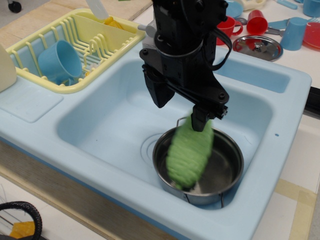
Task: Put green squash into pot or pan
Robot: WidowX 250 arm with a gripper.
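Observation:
The green squash is motion-blurred and stands nearly upright over the steel pan, its lower end down inside the pan and its top just under my right finger. The pan sits in the right part of the blue sink basin. My black gripper hangs right above the pan's far rim. Its fingers are spread apart and the squash is below them, no longer between them. The squash hides the pan's middle.
A yellow dish rack with a blue cup stands at the back left. Red cups, a blue cup and a flat steel lid with a red knob are behind the sink. A small side basin lies at the right.

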